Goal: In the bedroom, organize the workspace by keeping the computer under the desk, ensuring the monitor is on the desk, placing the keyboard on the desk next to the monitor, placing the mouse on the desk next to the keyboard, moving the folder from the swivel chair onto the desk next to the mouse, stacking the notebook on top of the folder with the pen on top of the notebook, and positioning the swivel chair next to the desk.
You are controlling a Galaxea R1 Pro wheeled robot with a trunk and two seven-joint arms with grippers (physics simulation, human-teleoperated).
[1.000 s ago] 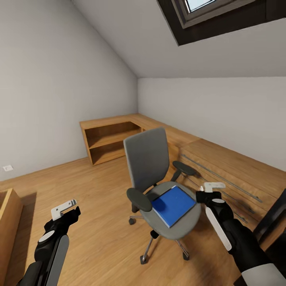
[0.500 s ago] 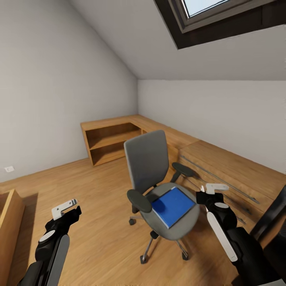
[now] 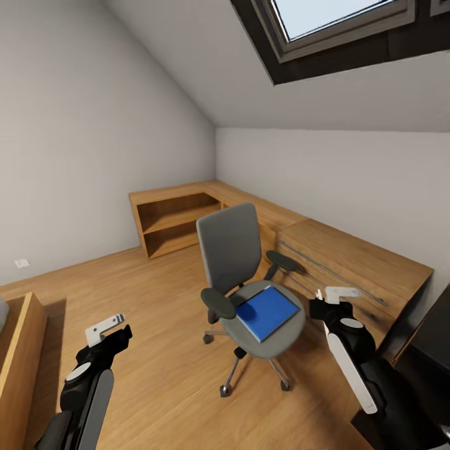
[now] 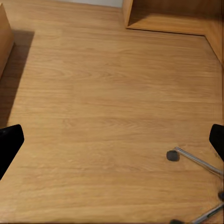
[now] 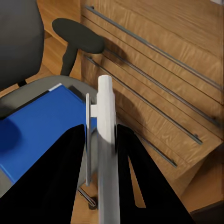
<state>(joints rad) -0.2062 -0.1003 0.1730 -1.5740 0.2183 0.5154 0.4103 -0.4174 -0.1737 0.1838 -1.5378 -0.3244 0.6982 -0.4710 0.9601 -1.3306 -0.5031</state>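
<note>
The folder [image 3: 267, 311] lies flat on the seat of the swivel chair [image 3: 240, 275], which stands beside the wooden drawer cabinet [image 3: 350, 265]. My right gripper [image 3: 337, 292], fingers closed on a white pen, hovers just beside the seat. My left gripper [image 3: 105, 327], fingers spread, holds nothing over the floor [image 3: 162, 325].

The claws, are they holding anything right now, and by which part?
A white pen is held by the right claw. The left claw hangs open over bare floor; the right claw sits beside the swivel chair, not touching the blue folder on its seat.
</note>
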